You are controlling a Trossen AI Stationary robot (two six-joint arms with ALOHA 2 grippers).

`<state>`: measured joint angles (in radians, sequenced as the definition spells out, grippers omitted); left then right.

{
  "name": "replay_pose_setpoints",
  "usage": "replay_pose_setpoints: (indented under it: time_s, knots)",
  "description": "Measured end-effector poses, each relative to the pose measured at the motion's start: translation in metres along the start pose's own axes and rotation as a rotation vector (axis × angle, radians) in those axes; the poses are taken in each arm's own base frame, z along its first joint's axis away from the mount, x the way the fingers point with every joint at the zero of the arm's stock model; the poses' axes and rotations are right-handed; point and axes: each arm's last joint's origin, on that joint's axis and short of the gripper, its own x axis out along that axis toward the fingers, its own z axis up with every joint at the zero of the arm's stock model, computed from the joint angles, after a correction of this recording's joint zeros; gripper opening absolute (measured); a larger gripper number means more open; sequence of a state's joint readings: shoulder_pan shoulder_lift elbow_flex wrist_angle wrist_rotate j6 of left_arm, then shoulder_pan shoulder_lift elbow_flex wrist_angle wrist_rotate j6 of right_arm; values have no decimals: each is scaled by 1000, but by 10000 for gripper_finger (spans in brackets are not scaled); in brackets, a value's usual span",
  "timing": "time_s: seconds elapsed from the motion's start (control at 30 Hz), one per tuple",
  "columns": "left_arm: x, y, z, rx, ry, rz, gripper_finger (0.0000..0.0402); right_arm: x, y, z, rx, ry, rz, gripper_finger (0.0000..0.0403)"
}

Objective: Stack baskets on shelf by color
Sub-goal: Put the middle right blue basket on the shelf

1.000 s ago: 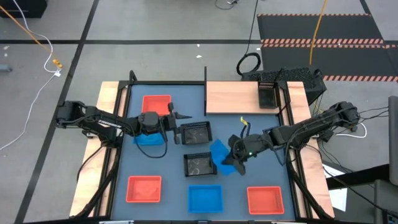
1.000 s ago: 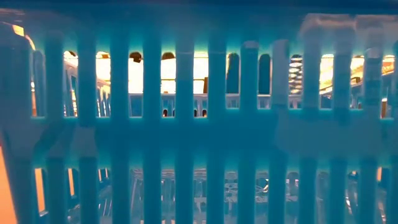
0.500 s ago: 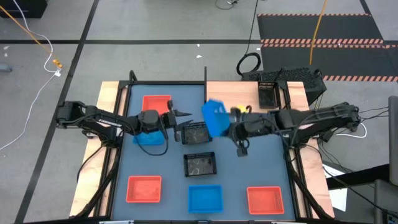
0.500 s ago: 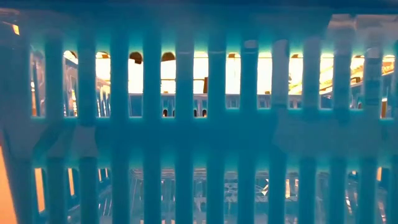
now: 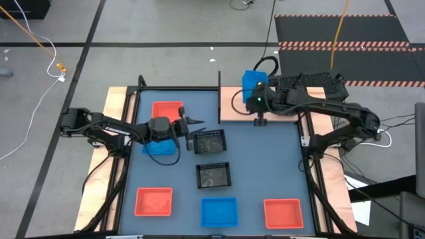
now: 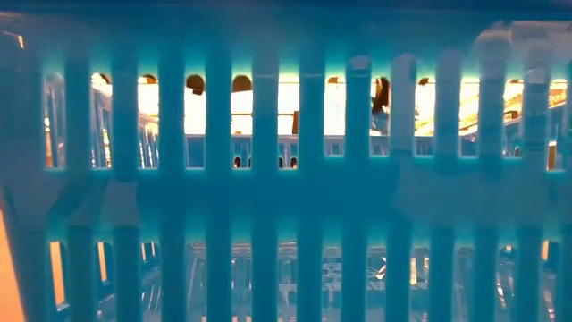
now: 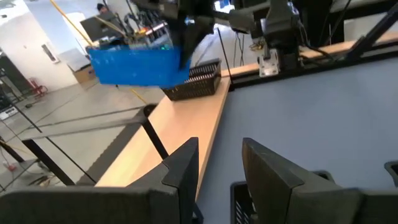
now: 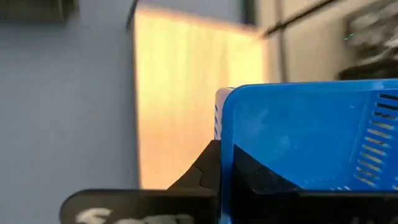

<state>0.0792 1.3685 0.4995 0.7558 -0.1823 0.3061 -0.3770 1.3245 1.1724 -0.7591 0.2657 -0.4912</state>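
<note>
My right gripper [image 5: 256, 95] is shut on a bright blue basket [image 5: 251, 82] and holds it above the far left part of the wood shelf [image 5: 239, 106]. A black mesh basket [image 5: 287, 103] stands on the shelf's right part. My left gripper [image 5: 191, 125] is open and empty beside a black mesh basket [image 5: 209, 141] in the middle of the table. A second black basket [image 5: 214, 174] lies nearer. A blue basket [image 5: 159, 148] lies under my left arm. In the left wrist view the held basket [image 7: 134, 65] hangs over the shelf [image 7: 180, 137]. My right gripper holds the blue basket by one side wall near a corner [image 8: 225, 134], with a dark finger [image 8: 208, 169] on the wall's outer side. The other finger seems to lie inside. The basket is lifted clear of the shelf and tilted.
Red baskets lie at far left [image 5: 167, 109], near left [image 5: 154, 201] and near right [image 5: 283, 212]. A blue basket [image 5: 219, 211] at the near edge fills the low view with its slats [image 6: 286, 179]. A black post [image 5: 219, 83] stands at the shelf's left end.
My right gripper has carried the blue basket from the table's middle right toward the far edge, and now holds it over the shelf's left part. The basket has stayed tilted in the hold. My left arm has kept still.
</note>
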Motion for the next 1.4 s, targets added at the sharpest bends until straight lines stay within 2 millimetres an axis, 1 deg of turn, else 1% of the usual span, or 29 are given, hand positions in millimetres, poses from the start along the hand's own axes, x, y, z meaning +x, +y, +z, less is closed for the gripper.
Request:
replay_pose_setpoints:
  time_s: [0.07,0.13,0.27,0.43,0.63,0.83,1.03,1.27,1.4]
  knots:
    - [0,0,-1,1,15,-5,127,12,-1,-14,20,29,71,0]
    - [0,-1,-3,5,32,-10,127,21,0,-25,32,64,94,0]
    - [0,-1,-4,7,41,-13,127,31,4,-37,21,118,113,0]
    - [0,-1,-4,21,40,-13,127,36,10,-43,29,116,167,0]
    - [0,-1,-3,29,33,-10,127,45,12,-47,99,101,145,0]
    - [0,-1,-3,26,27,-8,127,53,21,-56,93,128,160,0]
    - [0,-1,-3,19,28,-8,127,55,23,-58,90,136,160,1]
    - [0,-1,-3,18,28,-8,127,55,23,-59,69,135,162,14]
    - [0,-1,-3,18,28,-8,127,56,21,-58,52,149,106,28]
